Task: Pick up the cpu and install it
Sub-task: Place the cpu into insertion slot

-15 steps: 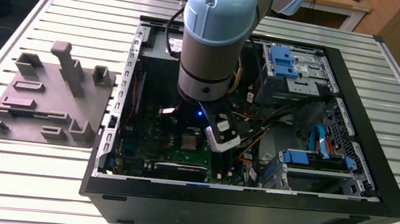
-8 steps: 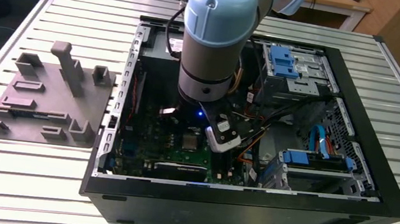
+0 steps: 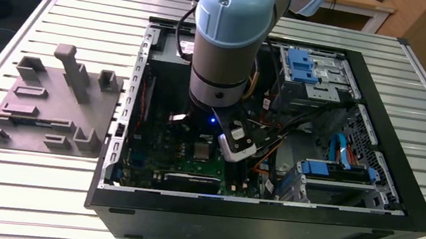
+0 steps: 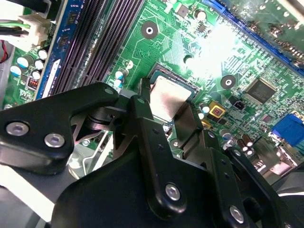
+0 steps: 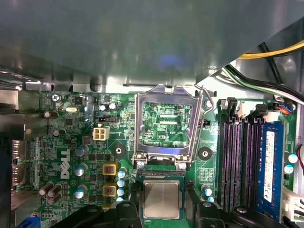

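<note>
Exterior view first, and the grey arm [image 3: 222, 42] stood square over the open computer case [image 3: 266, 222], wrist sunk among the cables above the green motherboard [image 3: 181, 152]; the case lay on its side on the slatted metal worktop [image 3: 28, 195], taking the middle and lower right of the frame; at the exterior view's left sat a grey fixture block [image 3: 46, 106], well apart from the arm. On to the first wrist view, and there it was: the cpu [image 5: 161, 199], dull silver top up, lay flat just beside the hinge end of the socket frame [image 5: 166, 96]; that frame stood flipped open, green board showing through its window; dark memory slots [image 5: 235, 156] ran alongside, a blue module [image 5: 269, 166] beside them. Second wrist view gave the close look: the end effector [image 4: 166, 95] was narrow, holding the cpu, black fingers [image 4: 149, 142] snug against two opposite edges; the chip sat level within the dark rim of the socket; whether it was fully seated could not be told.
</note>
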Robot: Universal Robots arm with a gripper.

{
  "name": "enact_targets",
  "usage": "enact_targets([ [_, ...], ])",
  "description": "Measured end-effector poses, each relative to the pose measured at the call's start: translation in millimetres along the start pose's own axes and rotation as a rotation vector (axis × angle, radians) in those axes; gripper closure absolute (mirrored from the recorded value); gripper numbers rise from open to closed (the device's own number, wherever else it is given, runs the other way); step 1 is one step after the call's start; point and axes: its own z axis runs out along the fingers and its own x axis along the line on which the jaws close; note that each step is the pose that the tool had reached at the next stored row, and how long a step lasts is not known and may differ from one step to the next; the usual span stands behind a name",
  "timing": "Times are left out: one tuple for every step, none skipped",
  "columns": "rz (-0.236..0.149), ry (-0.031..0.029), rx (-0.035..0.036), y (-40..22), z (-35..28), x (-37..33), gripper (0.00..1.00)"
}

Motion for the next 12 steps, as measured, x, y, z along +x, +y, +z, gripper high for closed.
enact_targets([
  [0.0,0.0,0.0001,-0.1,-0.1,0.0,0.55],
  [0.0,0.0,0.0002,-0.1,-0.1,0.0,0.55],
  [0.0,0.0,0.0001,-0.1,0.0,0.0,0.55],
  [0.0,0.0,0.0001,-0.1,0.1,0.0,0.55],
  [0.0,0.0,0.0001,-0.1,0.3,0.0,0.55],
  [0.0,0.0,0.0001,-0.2,0.5,0.0,0.55],
  [0.001,0.0,0.0001,-0.1,0.7,0.1,0.55],
  [0.001,0.0001,0.0001,-0.1,0.9,0.1,0.55],
  [0.001,0.0001,0.0002,-0.1,0.9,0.1,0.55],
  [0.001,0.0001,0.0002,-0.1,0.9,0.2,0.55],
  [0.001,0.0,0.0002,-0.1,0.9,0.3,0.55],
  [0.001,0.0,0.0,-0.1,1.0,0.3,0.55],
])
